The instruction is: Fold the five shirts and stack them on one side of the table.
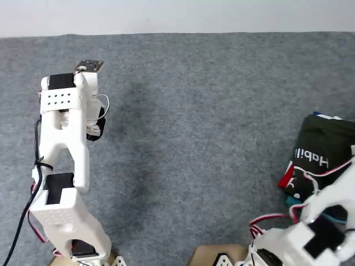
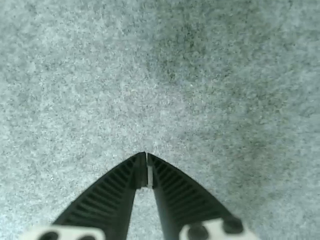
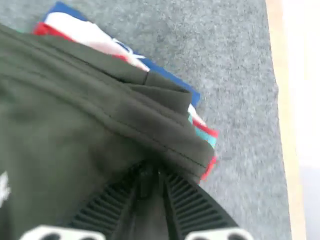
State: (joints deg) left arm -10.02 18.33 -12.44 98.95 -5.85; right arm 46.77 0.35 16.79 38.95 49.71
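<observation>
Two white arms stand at the near side of a table covered by a grey mat [image 1: 211, 111]. From above, the left arm [image 1: 66, 144] reaches out over bare mat on the left side, well apart from any cloth. The right arm [image 1: 319, 227] sits in the near right corner. Just beyond it, at the right edge of the table, lies the stack of shirts [image 1: 310, 177]. A dark green shirt [image 1: 324, 138] with white letters is on top, and bits of red and blue peek out from under it.

In the left wrist view, the left gripper [image 2: 146, 167] hangs over the mat. Its two black ribbed fingers are pressed together at the tips, with nothing between them.

In the right wrist view, the right gripper [image 3: 152, 175] is right at the stack. Its fingers are pressed together too, and their tips sit against the dark green shirt, close to its folded hem. I cannot tell if any cloth is caught between them. Under the green shirt more layers stick out at the corner – white, blue, red and a blue-green one. Past the stack there is a strip of mat, then a pale wooden edge [image 3: 280, 100] of the table.
</observation>
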